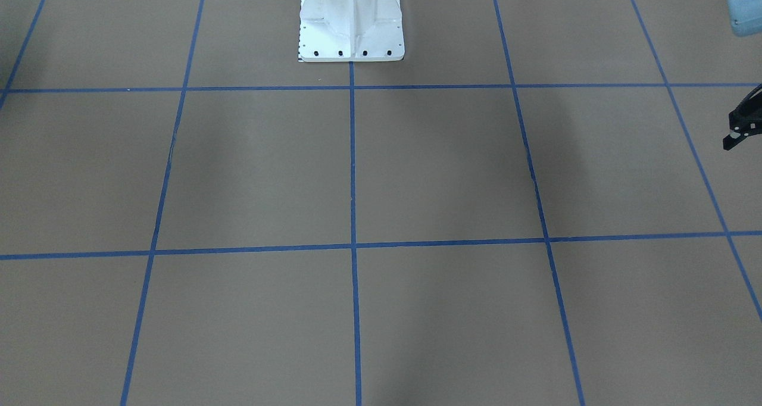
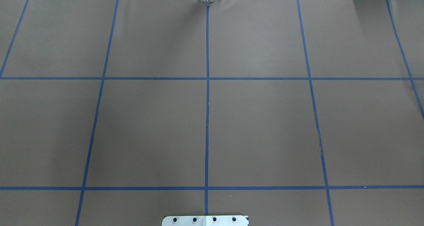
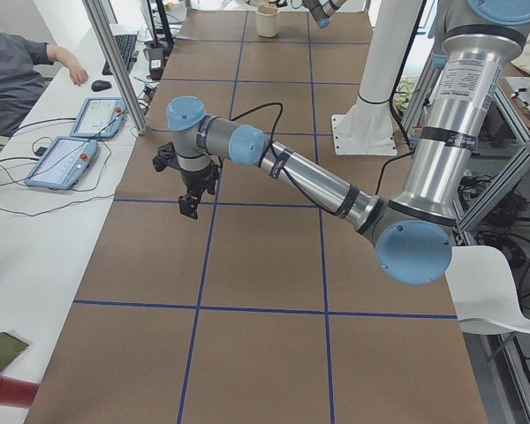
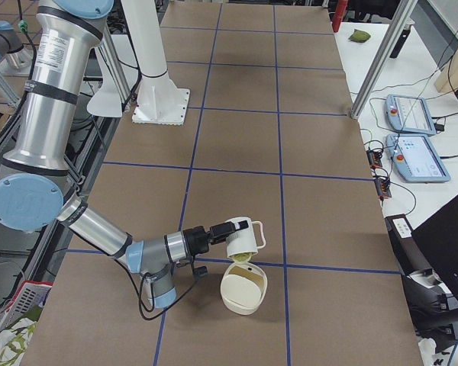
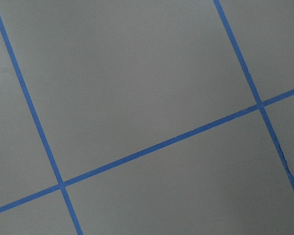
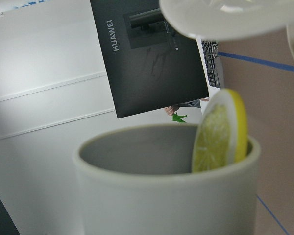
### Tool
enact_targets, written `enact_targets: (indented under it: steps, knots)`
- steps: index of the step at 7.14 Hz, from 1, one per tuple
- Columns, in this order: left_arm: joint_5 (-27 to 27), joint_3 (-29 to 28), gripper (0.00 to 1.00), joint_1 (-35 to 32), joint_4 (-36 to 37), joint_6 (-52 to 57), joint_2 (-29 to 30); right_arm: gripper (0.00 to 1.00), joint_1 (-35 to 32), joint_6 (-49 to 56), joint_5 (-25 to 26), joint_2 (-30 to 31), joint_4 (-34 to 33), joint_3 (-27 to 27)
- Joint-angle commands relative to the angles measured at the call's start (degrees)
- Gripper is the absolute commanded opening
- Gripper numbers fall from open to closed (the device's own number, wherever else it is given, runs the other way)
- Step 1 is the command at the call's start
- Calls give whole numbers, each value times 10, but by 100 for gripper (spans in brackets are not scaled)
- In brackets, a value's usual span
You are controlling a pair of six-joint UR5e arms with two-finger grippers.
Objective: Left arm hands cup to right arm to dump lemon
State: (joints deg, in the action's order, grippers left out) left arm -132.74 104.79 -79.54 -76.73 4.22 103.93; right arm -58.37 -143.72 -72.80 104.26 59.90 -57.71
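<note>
In the exterior right view the near right arm holds the white cup (image 4: 243, 236) tipped mouth-down, its gripper (image 4: 217, 232) at the cup's base; I cannot tell its state. The lemon (image 4: 240, 258), a yellow slice, is just under the mouth, above a cream pot (image 4: 243, 288) on the table. The right wrist view shows the cup (image 6: 161, 186) close up, the lemon (image 6: 220, 132) at its rim and the pot's rim (image 6: 225, 14) beyond. The left gripper (image 3: 190, 190) hangs over bare table, far from the cup. Only a black edge of it (image 1: 740, 126) shows in the front view.
The white pedestal base (image 1: 351, 19) stands mid-table at the robot's side. A person (image 3: 9, 71) sits at a side desk with two teach pendants (image 3: 66, 161). An aluminium post (image 3: 115, 62) rises at the table's far edge. A red cylinder (image 3: 4, 389) lies off the table's corner.
</note>
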Motion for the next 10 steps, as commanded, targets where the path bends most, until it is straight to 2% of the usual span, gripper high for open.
enact_targets:
  steps: [1, 5, 6, 10]
  knots:
    - [0, 1, 100, 0, 1, -1, 6, 0, -36, -103, 1, -19, 8, 22]
    - [-1, 3, 100, 0, 1, -12, 8, 0, -39, -161, 11, -32, 25, 22]
    - [-2, 3, 100, 0, 1, -12, 8, 0, -39, -190, 34, -33, 43, 22]
    - [-4, 2, 100, 1, 2, -12, 8, 0, -39, -247, 57, -33, 61, 22]
